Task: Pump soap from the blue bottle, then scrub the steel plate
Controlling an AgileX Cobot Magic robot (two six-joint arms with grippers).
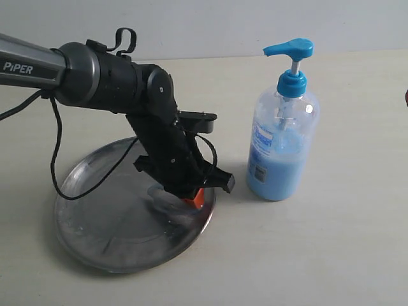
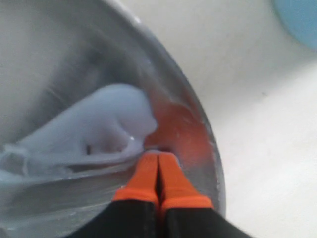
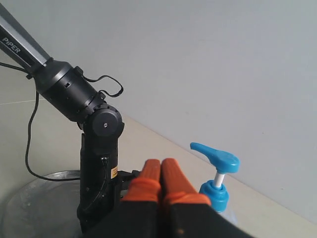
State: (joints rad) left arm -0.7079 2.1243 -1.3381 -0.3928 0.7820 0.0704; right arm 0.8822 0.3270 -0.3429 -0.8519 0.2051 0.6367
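Left gripper (image 1: 194, 199) is down on the steel plate (image 1: 95, 217), at the rim nearest the blue bottle (image 1: 282, 143); its orange fingers (image 2: 146, 173) are pressed together with no gap, tips touching the plate surface. Whether anything thin is pinched between them cannot be told from these views.

Just beside the fingertips lies a pale blue-grey mass of soap (image 2: 106, 124), smeared into streaks across the plate (the left wrist view is blurred, so texture is uncertain); in the exterior view it reads as a translucent patch (image 1: 167, 205) under the gripper.

Steel plate sits on the pale table (image 1: 319, 255), on the left of the exterior view; surface smudged, rim raised.

Blue bottle stands upright on the table beside the plate, apart from it; pump head (image 1: 290, 48) raised, spout pointing toward the plate side; light blue liquid fills roughly the lower half.

Right gripper (image 3: 161, 171) is held up in the air above the scene, orange fingers closed against each other, holding nothing; the bottle's pump head is near it in the right wrist view.
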